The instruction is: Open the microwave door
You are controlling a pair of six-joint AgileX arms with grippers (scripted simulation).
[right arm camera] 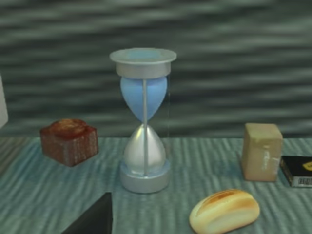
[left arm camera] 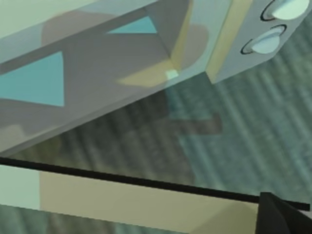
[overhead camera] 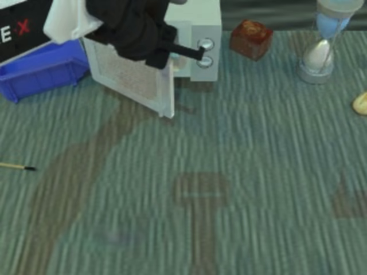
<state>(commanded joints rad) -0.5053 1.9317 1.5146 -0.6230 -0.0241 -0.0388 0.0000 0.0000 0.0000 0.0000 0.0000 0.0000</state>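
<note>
Green mat | microwave door [overhead camera: 133, 79] ajar | left fingers [overhead camera: 198, 54] at door edge, grip unclear

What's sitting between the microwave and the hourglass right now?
In the top view, a reddish-brown block stands on the table between the microwave and the hourglass, closer to the microwave and apart from both. The right wrist view shows the block beside the hourglass too.

Green-grey striped tabletop [overhead camera: 241, 172] with darker brownish patches, a dark ribbed wall [right arm camera: 234, 73] behind.
</note>
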